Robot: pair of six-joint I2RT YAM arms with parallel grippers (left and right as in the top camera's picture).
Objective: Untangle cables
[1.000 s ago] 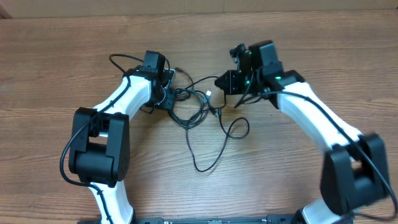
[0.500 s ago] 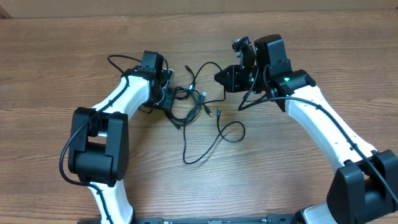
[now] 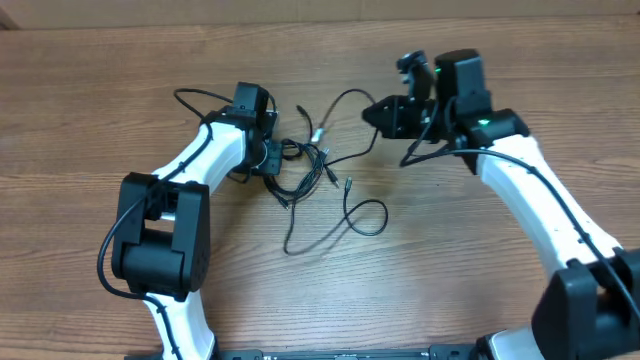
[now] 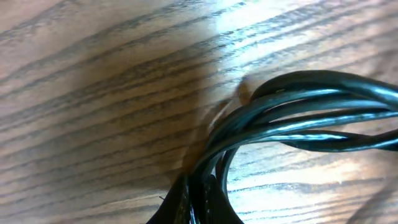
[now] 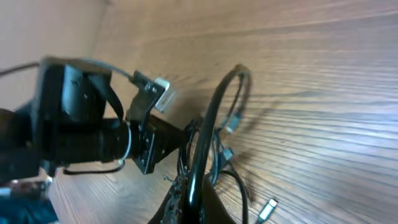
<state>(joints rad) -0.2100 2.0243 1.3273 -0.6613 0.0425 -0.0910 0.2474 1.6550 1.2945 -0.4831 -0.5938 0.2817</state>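
At the centre of the wooden table [image 3: 450,270], the cables [image 3: 310,158] lie tangled, with the long axis running from 1 o'clock to 7 o'clock. The left gripper [image 3: 272,155], at the tangle's 9 o'clock, is clamped on a bundle of strands. The right gripper [image 3: 372,112], at 2 o'clock, pinches one strand that arches back to the tangle.

A brown wood-grain surface [image 3: 100,80] filled almost all of the overhead view, its boards running left to right with darker streaks in the grain. Along the top edge, a paler tan strip [image 3: 300,8] bordered it. In the left wrist view the grain ran at a slant, with a bright patch of glare near the top and a soft dark shadow across the middle.
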